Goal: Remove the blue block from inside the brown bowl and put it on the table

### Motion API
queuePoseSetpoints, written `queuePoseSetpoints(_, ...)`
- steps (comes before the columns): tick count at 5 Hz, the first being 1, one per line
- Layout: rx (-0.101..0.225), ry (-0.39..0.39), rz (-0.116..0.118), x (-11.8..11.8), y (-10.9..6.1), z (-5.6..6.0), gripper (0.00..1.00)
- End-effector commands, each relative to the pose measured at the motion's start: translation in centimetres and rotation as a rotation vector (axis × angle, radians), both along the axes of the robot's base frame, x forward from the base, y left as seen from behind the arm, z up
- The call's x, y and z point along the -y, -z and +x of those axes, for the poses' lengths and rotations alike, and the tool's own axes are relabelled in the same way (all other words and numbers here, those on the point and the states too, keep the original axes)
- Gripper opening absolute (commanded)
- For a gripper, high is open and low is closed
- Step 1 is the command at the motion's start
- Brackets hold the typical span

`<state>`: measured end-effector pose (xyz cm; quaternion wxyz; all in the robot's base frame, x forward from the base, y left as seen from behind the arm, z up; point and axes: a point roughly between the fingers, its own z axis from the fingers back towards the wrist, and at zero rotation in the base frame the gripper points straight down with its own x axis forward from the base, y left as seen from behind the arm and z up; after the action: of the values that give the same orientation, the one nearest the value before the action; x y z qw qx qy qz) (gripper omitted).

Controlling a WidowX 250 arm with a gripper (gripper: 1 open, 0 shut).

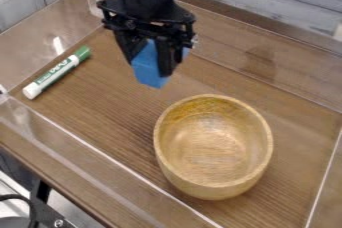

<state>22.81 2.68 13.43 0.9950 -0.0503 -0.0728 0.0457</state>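
Observation:
My black gripper (148, 64) hangs above the table (100, 107), left of and beyond the brown bowl (214, 147). Its fingers point down and are shut on the blue block (148, 67), which hangs in the air clear of the wood. The round light-brown bowl sits at the lower right and shows nothing inside. The block's upper part is hidden between the fingers.
A green and white marker (56, 70) lies on the table at the left. Clear plastic walls (40, 32) run along the table's edges, and a clear stand (94, 0) sits at the back near the arm.

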Motion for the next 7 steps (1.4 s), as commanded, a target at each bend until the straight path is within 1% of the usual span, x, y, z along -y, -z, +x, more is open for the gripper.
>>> queuePoseSetpoints(1,0.018,0.004,0.03,-0.8,0.1,0.3,0.0)
queuePoseSetpoints(4,-0.014,0.009,0.086,-2.4,2.6,0.5,0.0)
queuePoseSetpoints(6,-0.036,0.016,0.104,-3.0,3.8,0.4,0.0)
queuePoseSetpoints(7,-0.041,0.013,0.106,-3.5,4.3,0.6,0.0)
